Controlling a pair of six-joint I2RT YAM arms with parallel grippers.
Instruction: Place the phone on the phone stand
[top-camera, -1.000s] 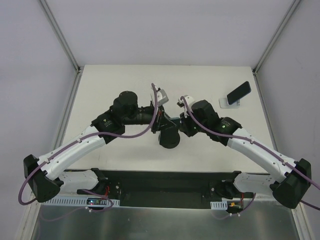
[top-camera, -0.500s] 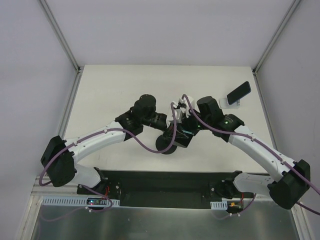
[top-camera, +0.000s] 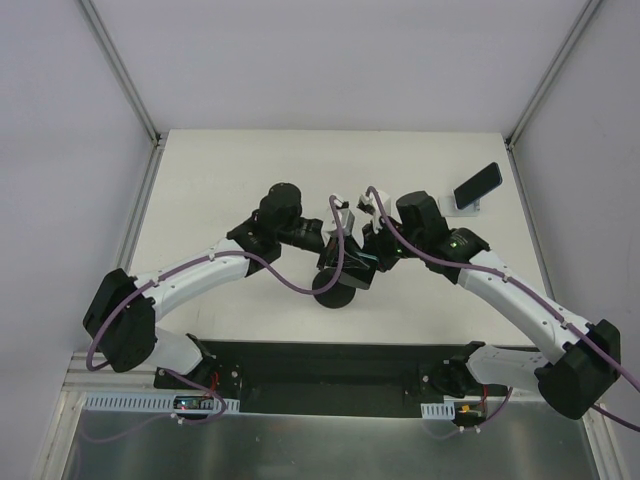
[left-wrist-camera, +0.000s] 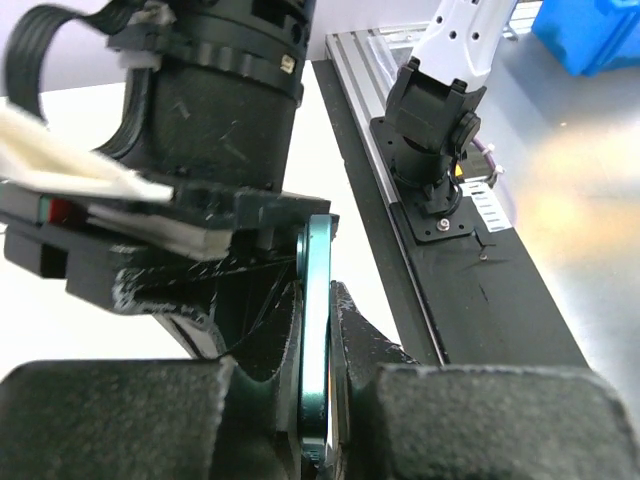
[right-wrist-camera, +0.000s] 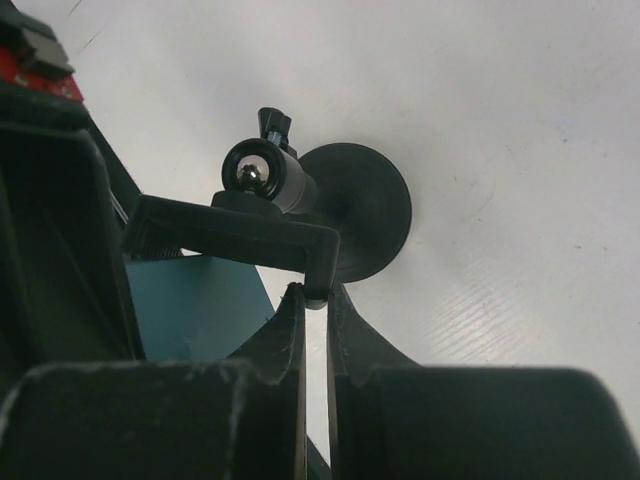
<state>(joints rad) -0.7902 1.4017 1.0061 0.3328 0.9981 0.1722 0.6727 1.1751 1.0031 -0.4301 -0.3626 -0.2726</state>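
Our left claw (left-wrist-camera: 318, 385) clenches the teal-edged phone (left-wrist-camera: 316, 270) edge-up at the black clamp stand (right-wrist-camera: 365, 215) on the bench (top-camera: 220, 170). Our right claw (right-wrist-camera: 315, 325) pinches its clamp bar (right-wrist-camera: 230, 232). We judge seating is underway: next, slide this phone squarely into the clamp. The black phone (top-camera: 477, 183) already leans on the silver stand (top-camera: 462, 208).

No readable text, labels, brands, numbers or signs in any view, any markings too small or blurred to make out
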